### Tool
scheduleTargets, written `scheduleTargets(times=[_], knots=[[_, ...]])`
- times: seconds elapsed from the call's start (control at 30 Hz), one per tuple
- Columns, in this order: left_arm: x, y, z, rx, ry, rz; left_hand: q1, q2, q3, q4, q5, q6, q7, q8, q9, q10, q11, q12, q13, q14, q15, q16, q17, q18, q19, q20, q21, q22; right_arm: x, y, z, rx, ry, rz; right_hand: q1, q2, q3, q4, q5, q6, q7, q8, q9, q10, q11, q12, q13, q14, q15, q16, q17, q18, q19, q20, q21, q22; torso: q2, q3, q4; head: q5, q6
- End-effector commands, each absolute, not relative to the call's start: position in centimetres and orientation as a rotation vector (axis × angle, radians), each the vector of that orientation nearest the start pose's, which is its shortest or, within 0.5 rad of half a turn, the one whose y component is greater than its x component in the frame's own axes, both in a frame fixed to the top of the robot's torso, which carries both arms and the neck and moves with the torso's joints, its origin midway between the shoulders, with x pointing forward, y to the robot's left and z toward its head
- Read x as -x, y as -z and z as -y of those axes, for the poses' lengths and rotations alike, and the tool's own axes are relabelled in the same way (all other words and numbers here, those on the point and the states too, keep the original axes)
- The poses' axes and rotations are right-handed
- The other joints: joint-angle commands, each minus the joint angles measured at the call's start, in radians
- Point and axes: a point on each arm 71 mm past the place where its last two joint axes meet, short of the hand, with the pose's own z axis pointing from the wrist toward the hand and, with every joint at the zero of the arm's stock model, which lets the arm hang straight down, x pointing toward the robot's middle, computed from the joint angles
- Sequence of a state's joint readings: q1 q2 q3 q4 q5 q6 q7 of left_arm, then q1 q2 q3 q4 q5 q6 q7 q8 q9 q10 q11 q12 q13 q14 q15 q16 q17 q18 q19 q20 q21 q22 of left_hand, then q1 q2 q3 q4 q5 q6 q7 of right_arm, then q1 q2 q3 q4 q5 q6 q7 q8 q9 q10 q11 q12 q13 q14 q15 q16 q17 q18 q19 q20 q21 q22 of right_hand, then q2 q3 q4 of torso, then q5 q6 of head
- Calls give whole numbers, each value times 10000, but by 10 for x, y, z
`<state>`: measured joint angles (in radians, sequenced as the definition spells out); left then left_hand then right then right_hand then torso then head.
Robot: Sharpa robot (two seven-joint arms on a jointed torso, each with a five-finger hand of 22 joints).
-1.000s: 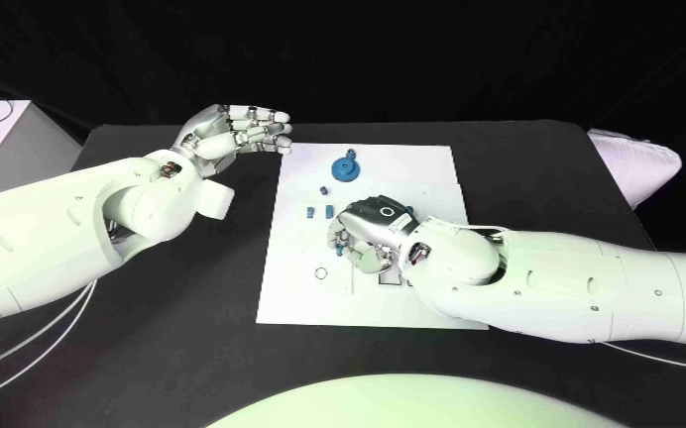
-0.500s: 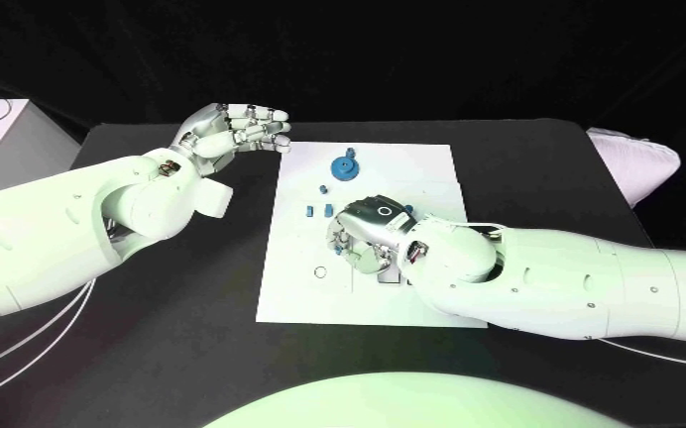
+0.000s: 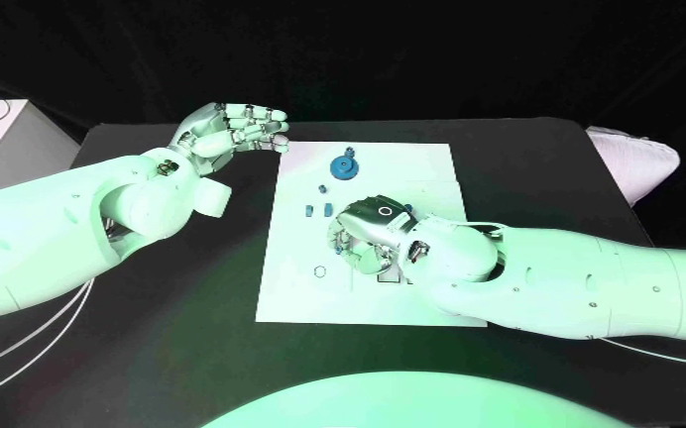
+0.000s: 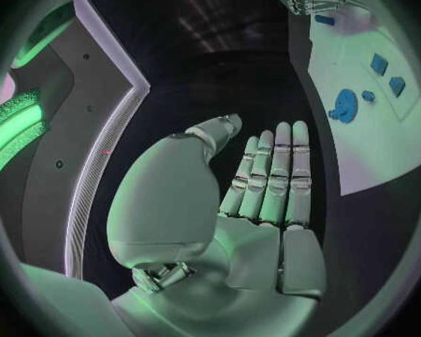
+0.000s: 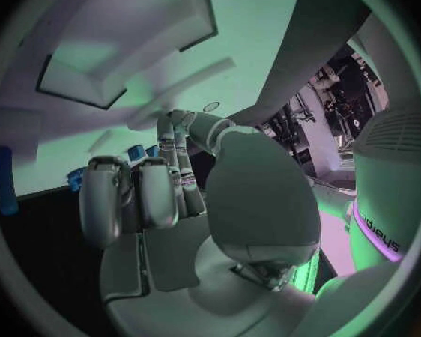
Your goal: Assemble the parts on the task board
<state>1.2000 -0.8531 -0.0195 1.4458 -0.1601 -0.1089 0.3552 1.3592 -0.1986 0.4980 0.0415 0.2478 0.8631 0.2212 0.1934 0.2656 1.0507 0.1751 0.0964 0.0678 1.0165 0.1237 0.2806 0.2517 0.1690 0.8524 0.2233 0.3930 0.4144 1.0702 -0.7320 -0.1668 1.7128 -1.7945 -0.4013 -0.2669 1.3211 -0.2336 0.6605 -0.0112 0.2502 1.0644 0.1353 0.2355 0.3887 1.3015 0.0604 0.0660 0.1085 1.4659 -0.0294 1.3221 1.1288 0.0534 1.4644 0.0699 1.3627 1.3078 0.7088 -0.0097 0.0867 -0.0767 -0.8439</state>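
Note:
The white task board (image 3: 429, 165) lies in the middle of the black table. A round blue part (image 3: 345, 165) stands near its far edge, with small blue parts (image 3: 309, 211) closer in. My right hand (image 3: 375, 235) is low over the board's middle, fingers bent down above it. A small blue part (image 3: 339, 241) shows at its fingertips; whether they grip it is hidden. My left hand (image 3: 229, 131) hovers off the board's far left corner. In the left wrist view the left hand (image 4: 267, 195) has straight fingers and holds nothing, and the round blue part (image 4: 344, 105) sits on the board (image 4: 360, 157).
A white box (image 3: 15, 116) stands at the table's far left edge. A pale padded object (image 3: 631, 162) lies at the far right. Bare black table (image 3: 171, 329) stretches to the left and right of the board.

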Motion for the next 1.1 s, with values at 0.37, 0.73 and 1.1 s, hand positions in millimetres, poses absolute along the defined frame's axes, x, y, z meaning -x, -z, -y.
scheduleTargets(times=[0.37,0.73,1.1], knots=[[-500,175,-222,9192,16250,-15470,65,35,-48,10,-13,-93,109,62,-23,-84,5,84,6,-72,31,-70,25,101,116,11,-100,-32,-385,253,98,4548,-7488,-16289,-148,-430,-80,48,-192,-580,218,-413,-54,-1466,353,-24,-422,72,349,-340,-656,323,-484,317,-1387,-680,-1,-15,9,-18,32],[-500,175,-222,9191,16302,-15485,31,38,-77,46,-24,-91,114,71,-28,-90,6,110,8,-57,31,-71,39,102,136,16,-129,-54,-386,251,100,4342,-7495,-16030,-145,-504,-208,34,-198,-734,213,-511,-64,-1727,377,29,-436,65,376,-329,-713,365,-559,353,-1604,-857,5,-11,10,-47,53],[-500,175,-223,9171,16356,-15501,25,40,-85,55,-28,-89,114,75,-29,-89,5,120,9,-52,30,-71,44,103,143,16,-139,-62,-383,243,113,3700,-7780,-15632,-112,-517,-304,3,-191,-790,184,-549,-64,-1828,367,78,-428,41,374,-361,-805,381,-577,356,-1688,-923,-12,-14,14,-73,110]])
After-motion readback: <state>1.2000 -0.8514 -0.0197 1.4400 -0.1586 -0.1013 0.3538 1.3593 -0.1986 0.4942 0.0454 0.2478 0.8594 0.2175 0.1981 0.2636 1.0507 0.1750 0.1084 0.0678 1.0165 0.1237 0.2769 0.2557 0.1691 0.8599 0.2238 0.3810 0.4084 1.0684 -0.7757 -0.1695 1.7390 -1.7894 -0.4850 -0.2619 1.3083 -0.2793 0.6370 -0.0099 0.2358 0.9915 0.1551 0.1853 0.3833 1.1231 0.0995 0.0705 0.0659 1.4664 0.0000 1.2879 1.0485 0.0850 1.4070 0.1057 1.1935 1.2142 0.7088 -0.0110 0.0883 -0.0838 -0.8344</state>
